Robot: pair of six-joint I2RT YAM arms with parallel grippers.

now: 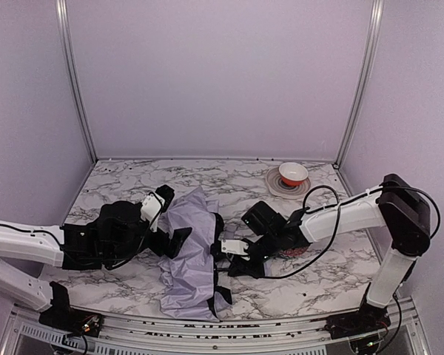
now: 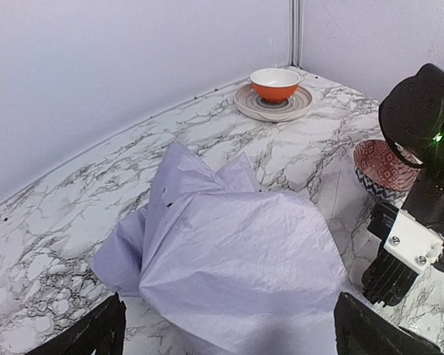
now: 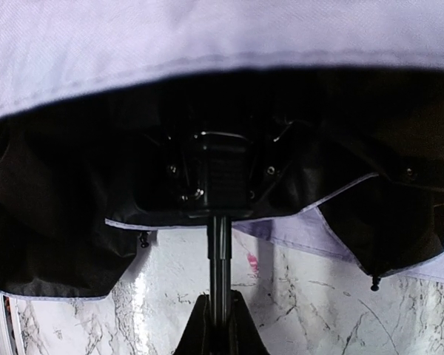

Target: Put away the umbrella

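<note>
left fingers [image 2: 89, 334] over marble [image 2: 52, 222], lilac-looking walls [image 2: 96, 74]

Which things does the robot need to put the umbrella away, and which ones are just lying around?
For the job:
- umbrella
- right gripper, shut on the thin black shaft
- left gripper, open, facing the umbrella

Just lying about:
- orange bowl on its plate
- red patterned bowl

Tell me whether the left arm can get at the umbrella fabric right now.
Probably yes. The left end effector is open with the umbrella fabric lying right in front of it, nothing in between. The right end effector grips only the shaft.
</note>
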